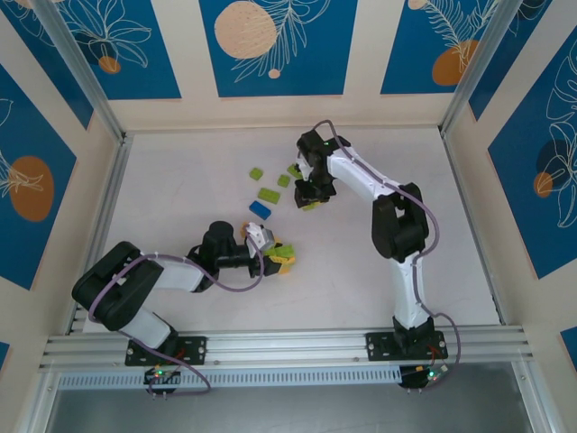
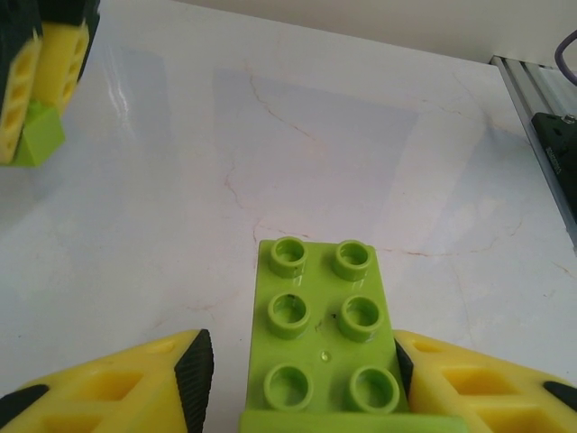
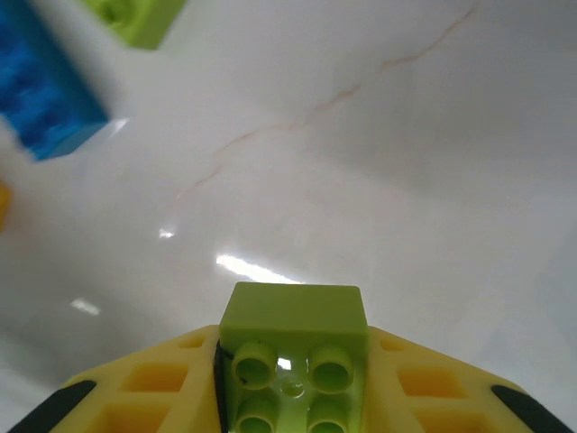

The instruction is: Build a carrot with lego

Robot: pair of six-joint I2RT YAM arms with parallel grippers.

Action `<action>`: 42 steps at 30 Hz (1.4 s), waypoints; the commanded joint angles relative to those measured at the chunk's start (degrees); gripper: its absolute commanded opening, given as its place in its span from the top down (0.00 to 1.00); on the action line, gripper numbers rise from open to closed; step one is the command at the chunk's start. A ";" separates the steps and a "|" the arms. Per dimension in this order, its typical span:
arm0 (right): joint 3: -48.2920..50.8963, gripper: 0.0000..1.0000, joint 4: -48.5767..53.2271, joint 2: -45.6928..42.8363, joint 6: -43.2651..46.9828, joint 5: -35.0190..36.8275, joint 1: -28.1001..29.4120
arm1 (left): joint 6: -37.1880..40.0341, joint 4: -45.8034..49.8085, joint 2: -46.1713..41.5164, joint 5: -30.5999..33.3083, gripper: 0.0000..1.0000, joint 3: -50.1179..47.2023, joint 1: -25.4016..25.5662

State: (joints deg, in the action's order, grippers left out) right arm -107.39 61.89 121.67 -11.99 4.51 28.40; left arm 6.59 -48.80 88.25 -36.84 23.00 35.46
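A lime green lego brick [image 2: 320, 307] with six studs showing lies between the jaws of my left gripper [image 2: 302, 365]. The right pad touches its side and the left pad stands a small gap away. In the top view this gripper [image 1: 281, 256] is low over the table's middle. My right gripper [image 3: 293, 361] is shut on a smaller lime green brick [image 3: 293, 316], studs toward the camera, held above the table. It hangs further back [image 1: 311, 200], and its fingers and brick [image 2: 41, 135] also show at the top left of the left wrist view.
Several loose lime green bricks [image 1: 269, 194] and a blue one [image 1: 260, 210] lie between the two grippers toward the back. The blue brick [image 3: 45, 99] and a green one [image 3: 135, 18] lie to one side of my right gripper. Aluminium rails [image 1: 99, 225] border the white table.
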 commanded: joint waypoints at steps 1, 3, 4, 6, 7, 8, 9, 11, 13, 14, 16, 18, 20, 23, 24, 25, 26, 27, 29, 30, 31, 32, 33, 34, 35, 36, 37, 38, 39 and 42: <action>1.44 0.65 5.73 -4.90 -3.42 -3.42 1.66 | 1.71 -0.08 0.01 -2.27 0.49 0.81 -0.70; 1.88 0.65 7.65 -6.59 -4.55 -4.01 2.65 | 2.00 0.56 0.00 -2.45 0.54 0.99 -0.57; 2.01 0.65 8.53 -7.11 -5.22 -4.29 3.07 | 2.17 1.07 0.01 -2.53 0.56 1.27 -0.57; 2.39 0.65 10.51 -8.27 -6.66 -5.01 4.03 | 2.71 1.77 0.15 -2.37 0.59 1.42 -0.54; 2.67 0.65 11.08 -8.80 -7.32 -5.19 4.51 | 2.79 1.69 0.19 -2.21 0.60 1.35 -0.54; 3.17 0.65 11.68 -9.45 -8.09 -5.37 5.08 | 2.88 1.69 0.17 -2.12 0.62 1.34 -0.50; 3.67 0.65 12.08 -10.03 -8.98 -5.55 5.69 | 2.92 1.84 0.12 -2.16 0.64 1.32 -0.42; 4.99 0.65 12.25 -11.23 -10.60 -5.95 6.91 | 3.21 2.12 0.08 -2.12 0.66 1.34 -0.42; 5.98 0.65 12.65 -12.21 -12.63 -6.16 7.98 | 3.40 2.44 0.08 -1.77 0.67 1.38 -0.32; 6.50 0.66 12.81 -12.67 -13.72 -6.14 8.52 | 3.71 2.92 0.18 -1.51 0.67 1.50 -0.28; 7.63 0.66 12.65 -13.68 -15.88 -6.58 9.52 | 4.36 3.82 0.26 -0.83 0.68 1.72 0.00; 8.51 0.67 12.34 -14.58 -17.93 -7.27 10.46 | 4.97 4.40 0.27 0.05 0.68 1.86 0.41; 9.35 0.67 12.08 -15.12 -19.38 -7.49 11.28 | 5.40 4.76 0.26 1.21 0.68 1.87 0.60; 10.24 0.68 11.61 -15.41 -20.82 -7.65 12.23 | 5.73 4.93 0.35 1.91 0.70 1.87 0.83; 10.58 0.68 11.25 -15.55 -21.17 -7.81 12.52 | 5.82 5.02 0.43 1.87 0.71 1.86 0.90; 10.85 0.68 10.98 -15.65 -21.33 -7.87 12.72 | 5.91 5.03 0.46 1.87 0.71 1.87 0.86; 10.97 0.68 10.74 -15.71 -21.49 -7.77 12.85 | 5.96 5.04 0.35 1.93 0.73 1.86 0.92; 11.13 0.68 10.50 -15.68 -21.63 -7.77 13.04 | 5.89 5.07 0.35 1.93 0.74 1.78 0.97; 11.24 0.68 9.72 -15.67 -21.93 -7.85 13.23 | 5.96 5.05 0.26 1.94 0.75 1.78 0.98; 11.35 0.68 9.37 -15.56 -21.89 -7.90 13.38 | 5.96 5.03 0.31 1.95 0.76 1.75 0.93; 11.54 0.68 8.94 -15.43 -21.77 -7.85 13.43 | 5.96 5.03 0.26 1.93 0.76 1.77 0.95; 11.67 0.68 8.66 -15.21 -21.76 -7.85 13.52 | 5.95 5.09 0.34 1.95 0.76 1.81 1.00; 11.79 0.68 8.52 -15.10 -21.76 -7.85 13.59 | 5.98 5.19 0.43 1.95 0.77 1.93 0.93; 11.85 0.69 8.27 -14.92 -21.76 -7.94 13.61 | 6.02 5.33 0.43 1.88 0.77 1.95 0.94; 11.94 0.69 8.25 -14.84 -21.85 -7.95 13.69 | 6.02 5.38 0.44 1.94 0.77 1.92 0.98; 11.94 0.69 8.25 -14.79 -21.86 -7.96 13.70 | 6.03 5.38 0.51 2.01 0.77 2.00 0.95; 11.95 0.69 8.33 -14.79 -21.87 -7.81 13.78 | 6.02 5.38 0.52 2.03 0.77 2.04 0.99; 12.01 0.69 8.42 -14.79 -21.85 -7.56 13.77 | 6.07 5.51 0.53 1.99 0.77 2.12 0.97; 12.13 0.69 8.44 -14.85 -21.85 -7.34 13.87 | 6.02 5.55 0.60 2.00 0.77 2.07 0.95; 13.05 0.69 7.92 -15.13 -21.76 -7.15 13.96 | 5.95 5.59 0.83 1.95 0.77 2.31 0.99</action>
State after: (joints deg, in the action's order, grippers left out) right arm -95.61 69.80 107.68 -33.04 -1.74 41.69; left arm 11.09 -45.71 88.25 -35.92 24.53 36.14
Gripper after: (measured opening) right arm 0.321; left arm 0.355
